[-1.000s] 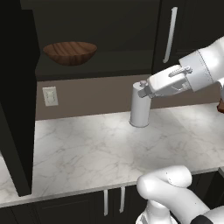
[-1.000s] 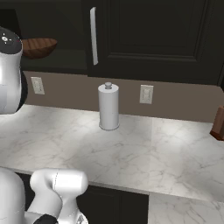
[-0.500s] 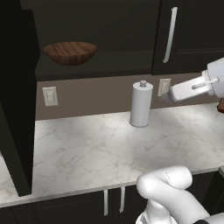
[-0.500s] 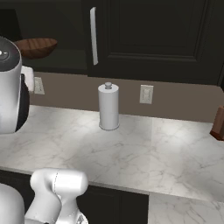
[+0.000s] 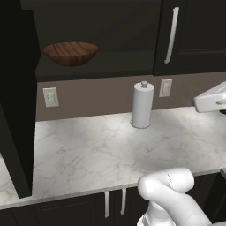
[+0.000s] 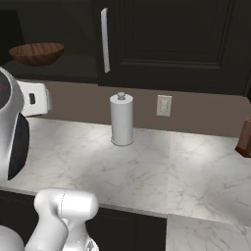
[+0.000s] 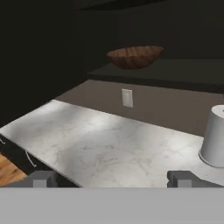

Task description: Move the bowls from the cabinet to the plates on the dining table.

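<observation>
A wide dark-brown wooden bowl point(image 5: 70, 53) sits upright on the shelf of the open near-black cabinet point(image 5: 97, 22). The right base view has this bowl point(image 6: 37, 53) at its upper left. In the hand view the bowl point(image 7: 134, 57) lies ahead and higher up, well apart from my gripper point(image 7: 113, 179). The two dark fingertips point(image 7: 43, 178) stand far apart with nothing between them, so the gripper is open. It hovers over the near edge of the marble counter point(image 7: 109, 144). The plates and the dining table are out of view.
The cabinet's open door point(image 5: 15, 101) juts out at the left over the counter point(image 5: 97, 150). A white paper-towel roll point(image 5: 142, 105) stands by the back wall. A closed door with a silver bar handle point(image 5: 171, 35) hangs to the right of the shelf. A brown block point(image 6: 243, 137) stands at the far right.
The hand has swung right and slightly down in the left base view, away from the paper-towel roll toward the frame's right edge. The bowl has not moved. The fingers stay open.
</observation>
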Motion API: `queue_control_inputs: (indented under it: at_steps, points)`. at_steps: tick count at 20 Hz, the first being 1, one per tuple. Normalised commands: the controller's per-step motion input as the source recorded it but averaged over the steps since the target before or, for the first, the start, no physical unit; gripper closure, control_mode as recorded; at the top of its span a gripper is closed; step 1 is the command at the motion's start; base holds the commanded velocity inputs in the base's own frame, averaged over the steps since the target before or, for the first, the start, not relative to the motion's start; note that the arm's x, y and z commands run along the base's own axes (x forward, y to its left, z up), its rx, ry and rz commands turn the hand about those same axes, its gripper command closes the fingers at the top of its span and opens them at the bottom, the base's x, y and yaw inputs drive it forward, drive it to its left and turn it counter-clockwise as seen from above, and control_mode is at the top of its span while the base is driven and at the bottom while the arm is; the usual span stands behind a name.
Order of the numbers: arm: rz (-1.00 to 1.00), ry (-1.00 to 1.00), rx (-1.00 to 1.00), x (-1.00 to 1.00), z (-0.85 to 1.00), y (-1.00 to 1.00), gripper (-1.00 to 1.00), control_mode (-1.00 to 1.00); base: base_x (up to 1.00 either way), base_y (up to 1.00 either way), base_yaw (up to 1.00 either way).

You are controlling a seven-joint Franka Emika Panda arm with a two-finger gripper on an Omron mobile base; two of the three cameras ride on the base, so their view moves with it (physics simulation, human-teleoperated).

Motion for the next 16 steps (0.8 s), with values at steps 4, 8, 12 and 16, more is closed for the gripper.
queue_control_inputs:
  at_steps: [4, 8, 12, 16]
  points:
    - [-0.26, 0.02, -0.07, 0.06, 0.0, -0.38, -1.0, -1.0, 0.0, 0.0, 0.0]
    - [-0.23, 0.08, -0.04, 0.21, -0.02, -0.31, -1.0, -1.0, 0.0, 0.0, 0.0]
    - [-0.16, 0.01, 0.0, 0.05, 0.0, -0.13, -1.0, -1.0, 0.0, 0.0, 0.0]
    - [-0.15, -0.02, -0.05, 0.0, 0.06, -0.26, -1.0, -1.0, 0.0, 0.0, 0.0]
